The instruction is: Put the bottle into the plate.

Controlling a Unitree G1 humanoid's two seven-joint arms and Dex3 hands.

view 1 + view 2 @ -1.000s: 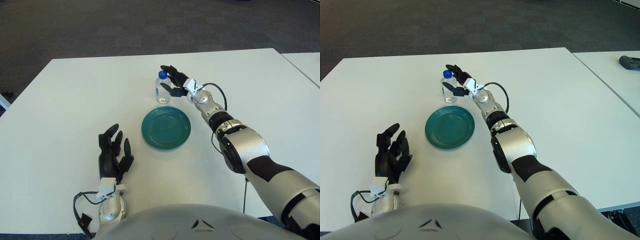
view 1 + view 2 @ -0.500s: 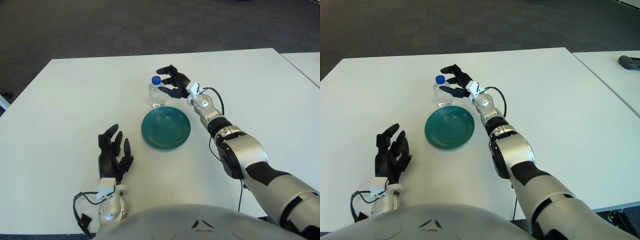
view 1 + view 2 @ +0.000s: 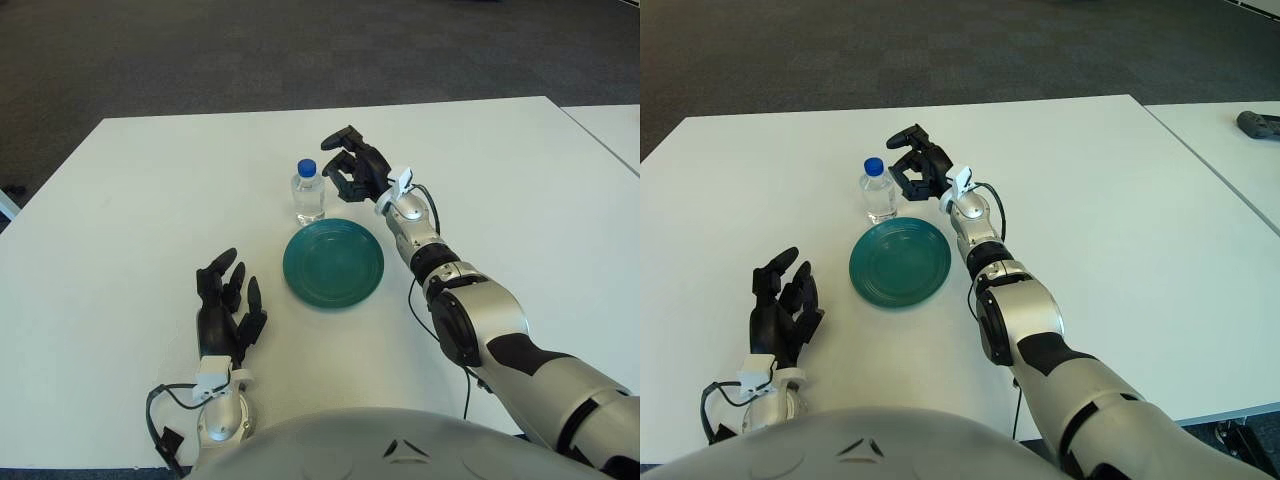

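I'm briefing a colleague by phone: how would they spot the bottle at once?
On the white table, find the round teal plate near the middle. Just beyond its far left rim stands the bottle: small, clear, upright, blue-capped, with the right hand beside it, not touching.

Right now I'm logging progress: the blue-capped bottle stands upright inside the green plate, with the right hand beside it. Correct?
No. The left eye view shows the blue-capped bottle upright on the white table, just behind the green plate. The right hand is beside it.
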